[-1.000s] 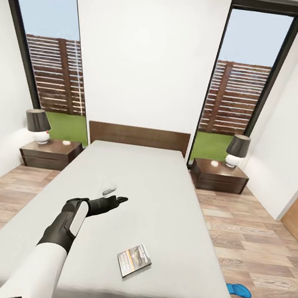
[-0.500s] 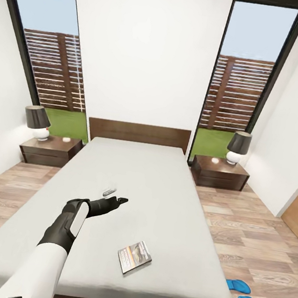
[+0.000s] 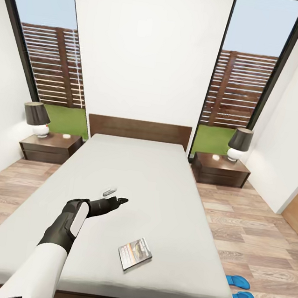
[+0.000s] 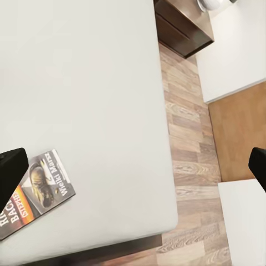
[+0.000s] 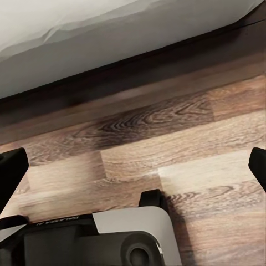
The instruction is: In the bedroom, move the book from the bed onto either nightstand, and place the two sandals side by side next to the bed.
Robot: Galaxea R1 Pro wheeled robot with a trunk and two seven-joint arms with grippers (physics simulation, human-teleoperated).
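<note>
Nothing shifted except the camera; book (image 3: 135,253) lies on bed (image 3: 162,188).

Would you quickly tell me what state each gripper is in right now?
Left gripper: open, holding nothing, above the bed near the book.
Right gripper: open, holding nothing, over the floor.

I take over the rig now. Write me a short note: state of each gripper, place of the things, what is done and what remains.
Left gripper: open, empty, hovering over the bed.
Right gripper: open, empty, low over the floor at the bed's foot.
Book: flat on the bed near its foot, untouched.
Sandals: side by side on the floor beside the bed's right corner.
Left to do: take the book to a nightstand; check the sandals.
</note>
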